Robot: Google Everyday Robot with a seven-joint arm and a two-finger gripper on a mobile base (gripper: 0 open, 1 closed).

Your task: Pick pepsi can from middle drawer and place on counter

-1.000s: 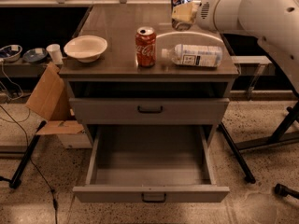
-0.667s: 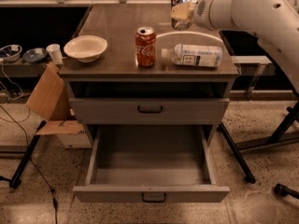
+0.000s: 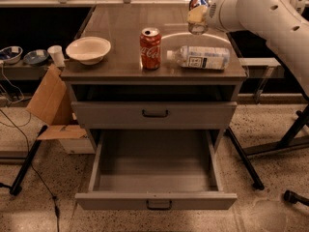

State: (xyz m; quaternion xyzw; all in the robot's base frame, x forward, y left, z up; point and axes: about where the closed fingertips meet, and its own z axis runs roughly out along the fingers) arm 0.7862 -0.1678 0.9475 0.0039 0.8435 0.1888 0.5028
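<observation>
While I run the rig from afar, the middle drawer (image 3: 111, 201) stands pulled out toward the camera, low in front of the red cola can (image 3: 150, 49), with its dark bar handle (image 3: 158, 205) on the near face. Directly above it, also below the cola can, a second drawer front (image 3: 106, 115) sits shut. A cardboard box (image 3: 48, 100) leans beside the cabinet, down and to the left of the cola can. The cola can stands upright near the front edge of the counter (image 3: 125, 28). A pale bowl (image 3: 88, 50) rests to the left of the cola can, apart from it. A clear water bottle (image 3: 200, 58) lies on its side just to the right of the cola can, cap end toward it. Behind the cola can and to its right, past the bottle, the gripper (image 3: 197, 16) is clenched on the pepsi can (image 3: 198, 2), whose blue top shows above the fingers and silver end below. The pepsi can hangs over the counter's far right part, clear of the surface. The white arm (image 3: 260, 8) reaches in from the right of the cola can.
</observation>
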